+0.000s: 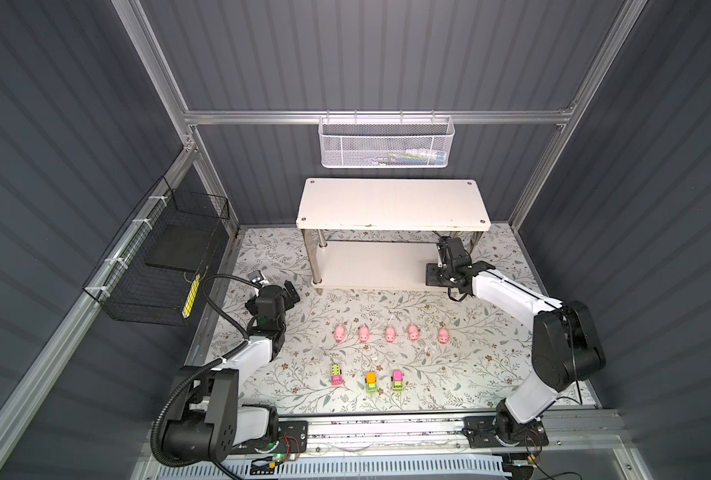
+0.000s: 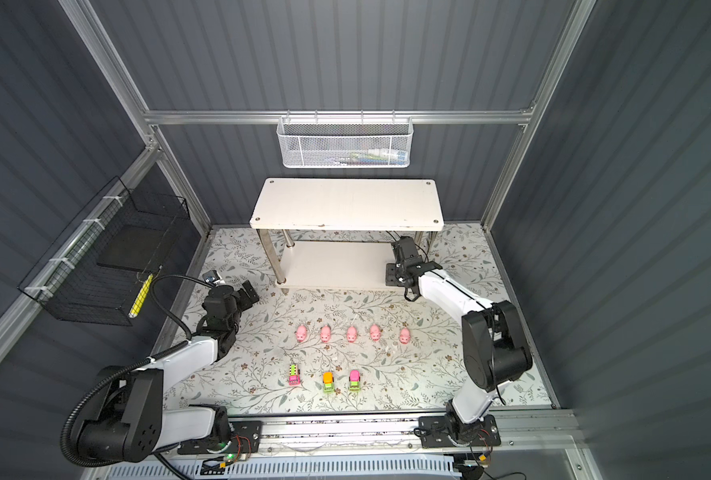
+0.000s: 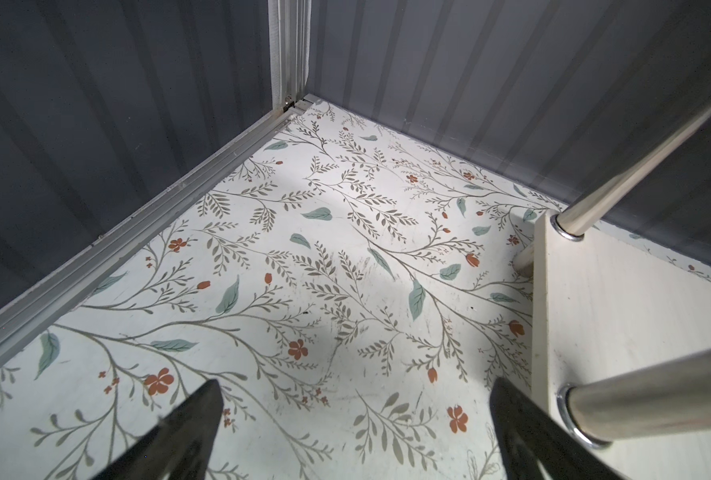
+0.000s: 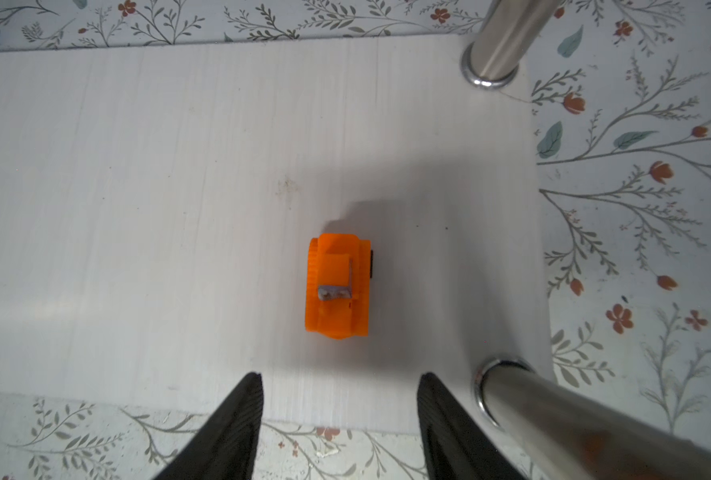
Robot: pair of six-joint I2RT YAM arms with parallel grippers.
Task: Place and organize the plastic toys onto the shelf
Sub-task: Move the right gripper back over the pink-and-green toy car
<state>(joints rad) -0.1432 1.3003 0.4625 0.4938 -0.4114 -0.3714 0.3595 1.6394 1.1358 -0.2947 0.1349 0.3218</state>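
The white shelf (image 1: 391, 203) stands at the back of the floral mat in both top views. An orange toy vehicle (image 4: 337, 286) rests on its lower board (image 4: 137, 208), just beyond my right gripper (image 4: 339, 382), which is open and empty at that board's right end (image 1: 433, 274). Several pink pigs (image 1: 390, 333) stand in a row on the mat. In front of them are three small vehicles: a pink and yellow-green one (image 1: 336, 375), an orange-topped one (image 1: 371, 382) and a pink-topped one (image 1: 397, 380). My left gripper (image 3: 355, 390) hangs open over bare mat by the shelf's left front corner (image 1: 291, 291).
Shiny shelf posts (image 4: 499, 37) (image 4: 574, 424) stand to the right of the right gripper, and the upper board overhangs it. A white mesh basket (image 1: 386, 141) hangs on the back wall, and a black wire basket (image 1: 158, 257) on the left wall. An aluminium rail (image 3: 137, 232) edges the mat.
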